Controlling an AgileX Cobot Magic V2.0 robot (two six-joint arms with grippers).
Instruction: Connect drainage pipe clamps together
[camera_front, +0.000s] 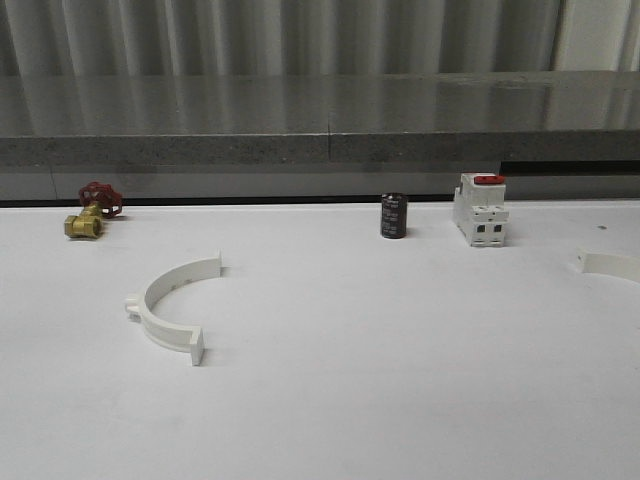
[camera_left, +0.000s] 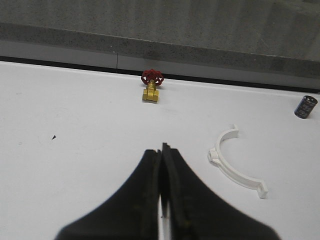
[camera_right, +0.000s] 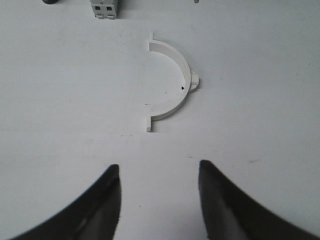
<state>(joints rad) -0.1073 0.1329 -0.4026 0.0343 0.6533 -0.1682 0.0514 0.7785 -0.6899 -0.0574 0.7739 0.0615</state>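
Note:
One white half-ring drainage pipe clamp (camera_front: 168, 305) lies on the white table at the left of the front view, its open side facing right. The left wrist view has this clamp (camera_left: 235, 162) ahead and to the side of my left gripper (camera_left: 161, 148), which is shut with nothing between its black fingers. The second clamp (camera_front: 610, 264) lies at the right edge of the front view, cut off by the frame. In the right wrist view that clamp (camera_right: 172, 86) rests flat, well beyond my right gripper (camera_right: 158, 168), which is open and empty.
A brass valve with a red handle (camera_front: 90, 212) sits at the back left. A black cylinder (camera_front: 393, 216) and a white breaker with a red top (camera_front: 480, 208) stand at the back centre-right. A grey ledge (camera_front: 320, 140) runs behind the table.

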